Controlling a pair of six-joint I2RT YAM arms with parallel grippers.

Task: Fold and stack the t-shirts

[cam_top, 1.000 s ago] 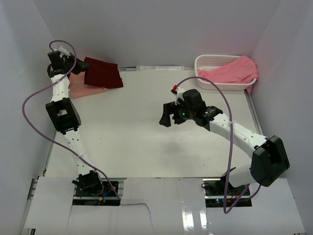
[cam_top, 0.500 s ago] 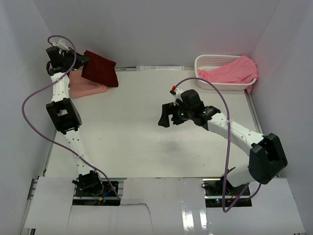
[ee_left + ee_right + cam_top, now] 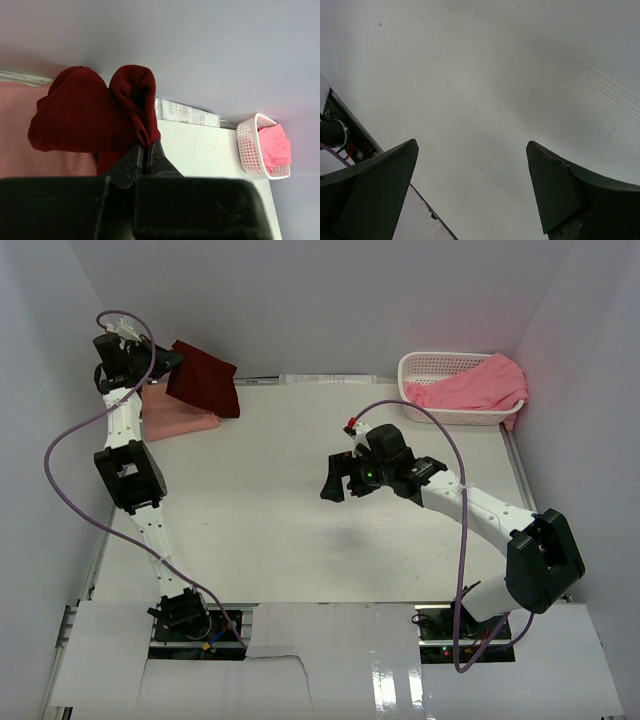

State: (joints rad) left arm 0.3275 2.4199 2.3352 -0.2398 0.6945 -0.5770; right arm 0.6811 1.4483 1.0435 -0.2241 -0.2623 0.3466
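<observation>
Top external view: white table (image 3: 280, 510). Far left, salmon-peach shirt (image 3: 180, 420) lies flat. Maroon shirt (image 3: 85, 120) is bunched over it, pinched in the left gripper (image 3: 145, 150). Far right, pink shirt (image 3: 475, 385) spills over the white basket (image 3: 425, 364). Right gripper (image 3: 470, 185) hovers mid-table, fingers spread wide.

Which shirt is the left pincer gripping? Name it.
The maroon shirt: it is pinched in the shut left pincer, over the peach shirt. The pink shirt lies in the basket, untouched.
</observation>
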